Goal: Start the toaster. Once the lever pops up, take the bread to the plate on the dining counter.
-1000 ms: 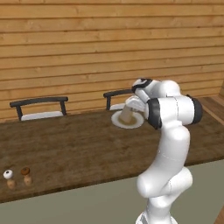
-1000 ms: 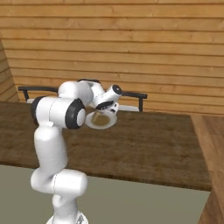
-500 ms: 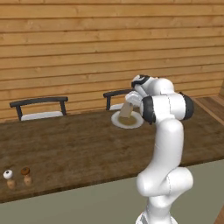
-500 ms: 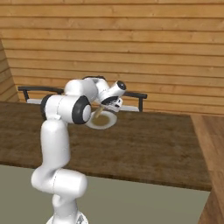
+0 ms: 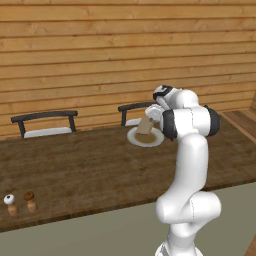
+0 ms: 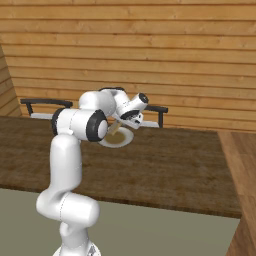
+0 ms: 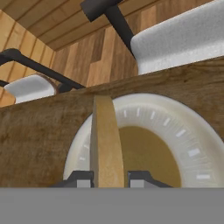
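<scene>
Bread [image 7: 106, 144] now higher over plate [image 7: 183, 140]

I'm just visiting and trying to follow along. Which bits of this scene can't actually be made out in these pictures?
- Bread meeting the plate: hand view, the slice's lower end is seen from above, so contact cannot be told.
- Gripper: left base view, too small to read the jaws.
- Plate: right base view, partly behind the arm.
- Two small shakers on the dining counter: left base view, too small to identify.
</scene>
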Controlling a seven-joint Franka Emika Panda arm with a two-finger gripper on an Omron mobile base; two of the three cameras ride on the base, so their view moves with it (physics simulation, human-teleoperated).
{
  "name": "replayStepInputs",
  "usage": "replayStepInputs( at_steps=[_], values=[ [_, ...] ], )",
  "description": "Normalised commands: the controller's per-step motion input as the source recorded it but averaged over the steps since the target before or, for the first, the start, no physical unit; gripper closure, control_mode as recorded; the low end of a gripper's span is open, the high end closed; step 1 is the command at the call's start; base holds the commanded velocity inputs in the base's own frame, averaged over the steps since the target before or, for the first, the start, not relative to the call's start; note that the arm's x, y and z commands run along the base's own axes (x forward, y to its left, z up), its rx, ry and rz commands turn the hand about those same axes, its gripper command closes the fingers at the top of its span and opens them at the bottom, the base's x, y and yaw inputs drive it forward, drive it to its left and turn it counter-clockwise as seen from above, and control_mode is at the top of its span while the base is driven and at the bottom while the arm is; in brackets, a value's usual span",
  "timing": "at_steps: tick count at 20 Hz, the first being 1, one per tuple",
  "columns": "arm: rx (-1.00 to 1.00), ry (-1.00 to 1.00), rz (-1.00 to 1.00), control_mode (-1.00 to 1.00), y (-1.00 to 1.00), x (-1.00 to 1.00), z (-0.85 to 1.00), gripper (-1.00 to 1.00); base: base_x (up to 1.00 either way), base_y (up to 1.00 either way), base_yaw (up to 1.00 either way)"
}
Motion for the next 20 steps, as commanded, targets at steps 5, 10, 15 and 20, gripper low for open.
replayStepInputs(
  at_steps=[5,10,15,20],
  values=[
    [0.00,0.00,-0.04,-1.00,0.22,-0.02,-0.23,1.00,0.00,0.00,0.00],
    [0.00,-0.01,-0.05,-1.00,0.13,-0.13,-0.24,1.00,0.00,0.00,0.00],
    [0.00,-0.05,-0.02,-1.00,0.05,-0.27,-0.15,1.00,0.00,0.00,0.00],
    [0.00,-0.13,-0.02,-1.00,0.07,-0.42,0.00,1.00,0.00,0.00,0.00]
  ],
)
